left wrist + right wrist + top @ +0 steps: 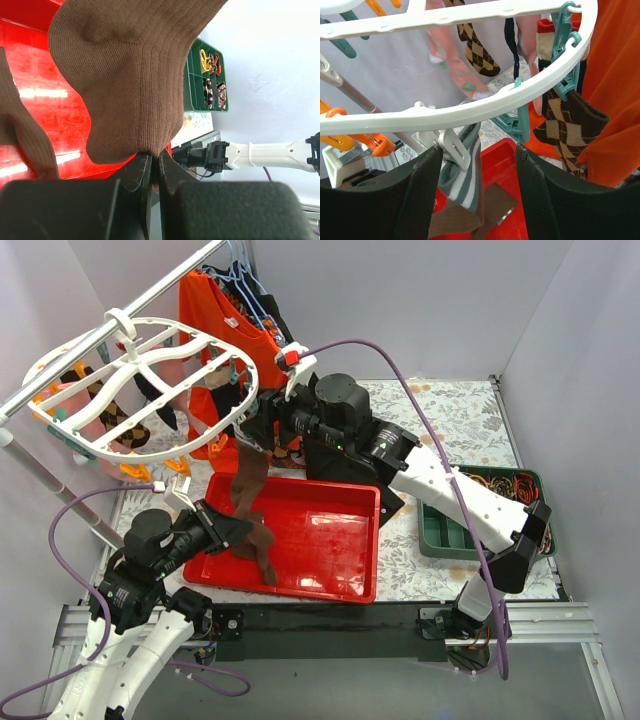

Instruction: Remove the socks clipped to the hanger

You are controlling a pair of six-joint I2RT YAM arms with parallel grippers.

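Observation:
The white oval hanger hangs from a rail at the upper left, and its rim crosses the right wrist view. A long brown sock with a grey-and-white striped cuff hangs from a white clip on the near rim down into the red tray. My left gripper is shut on the sock's lower end over the tray. My right gripper is open, and its jaws stand either side of the clip and cuff. Argyle socks and a pink sock stay clipped.
The red tray lies in front of the arms. A green bin of small items stands at the right. An orange shirt hangs behind the hanger. The metal rail runs diagonally across the upper left.

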